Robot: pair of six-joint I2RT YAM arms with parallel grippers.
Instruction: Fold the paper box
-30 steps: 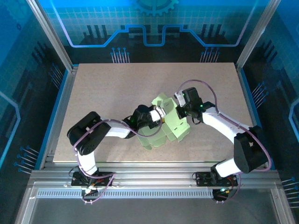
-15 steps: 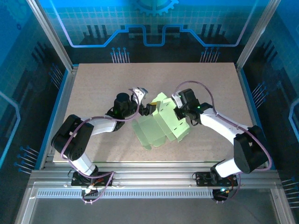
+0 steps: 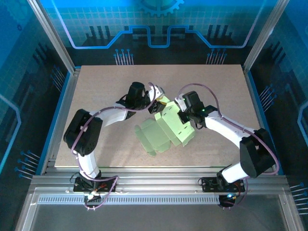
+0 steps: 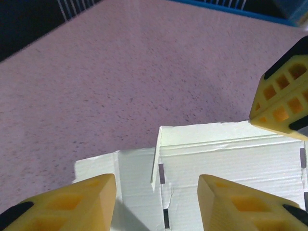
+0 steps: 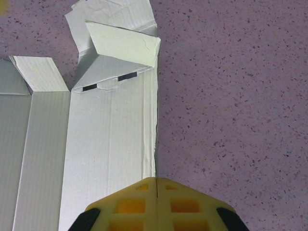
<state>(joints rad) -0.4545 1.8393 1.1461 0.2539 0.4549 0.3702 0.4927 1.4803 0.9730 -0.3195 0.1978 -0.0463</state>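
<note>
The paper box [image 3: 161,132] is a pale green die-cut card lying partly folded in the middle of the table. My left gripper [image 3: 156,104] reaches in at the card's far left corner. In the left wrist view it [image 4: 156,185] is open, its yellow fingers [image 4: 77,202] either side of a raised flap of the card [image 4: 231,159], not touching it. My right gripper [image 3: 182,116] is at the card's far right edge. In the right wrist view it [image 5: 157,180] is shut, its tips on the long edge of the card [image 5: 110,134]. One right finger [image 4: 281,98] shows at the left wrist view's right edge.
The brown tabletop [image 3: 106,86] has free room to the left, right and far side of the card. Aluminium frame posts [image 3: 53,38] and blue side walls ring the table. The two arms' bases sit at the near edge.
My left arm rose and moved a little way to the card's far left corner. Its jaws widened, then narrowed partway. The right gripper stayed at the card's far right edge.
</note>
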